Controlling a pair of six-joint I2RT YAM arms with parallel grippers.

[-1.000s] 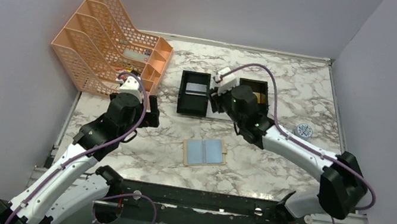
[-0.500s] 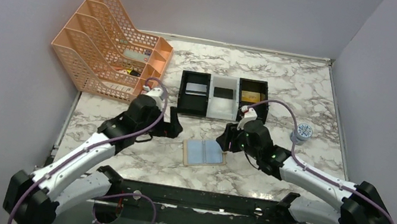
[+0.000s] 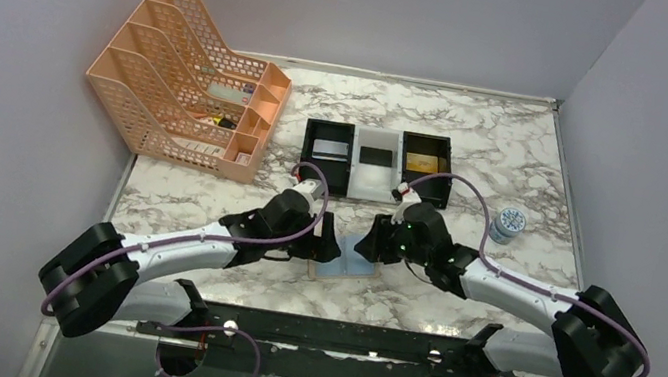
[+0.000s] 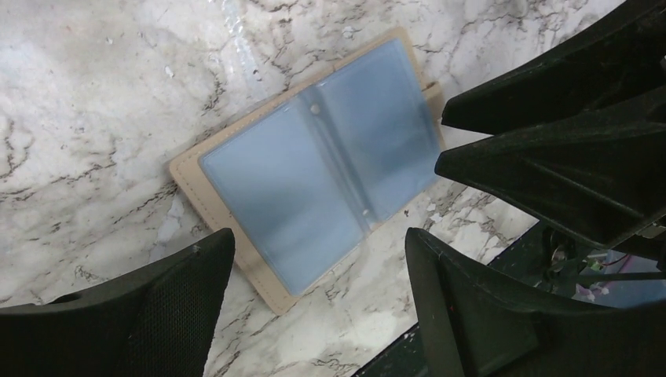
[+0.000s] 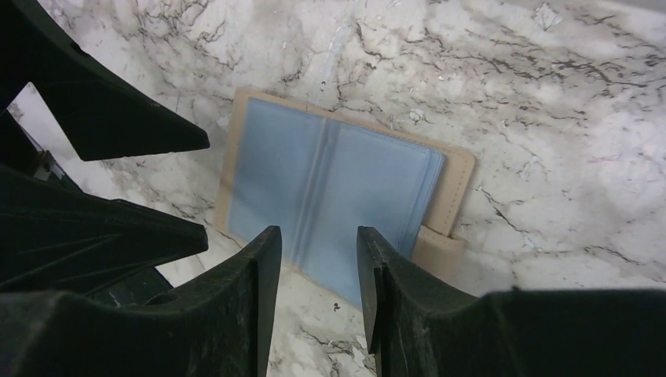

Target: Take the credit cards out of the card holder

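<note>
Card holder (image 3: 348, 261) lies spread open and flat on the marble table (image 3: 489, 142), directly under both claws, with its grey-blue inner faces up and its tan edge showing around them. We cannot tell whether any cards sit in its pockets.

We see the left claw (image 3: 327, 239) hanging over the holder's left side, its fingers (image 4: 157, 314) wide apart with nothing between them. The right claw (image 3: 373, 246) hangs over the holder's right side, its fingers (image 5: 236, 306) only a narrow gap apart and also gripping nothing. The two claws face each other closely across the holder, so each one crowds the other's wrist view.

Just beyond the claws stand a black tray (image 3: 326, 155), a white tray (image 3: 375, 165) and a second black tray (image 3: 426, 166) in a row. An orange file rack (image 3: 185, 94) sits beyond and to the left of the left claw, and a small round tin (image 3: 510, 221) to the right of the right claw.

A second ago the right claw was up over the trays and the left claw was by the rack. Since then both have come in over the holder, which has not moved.
</note>
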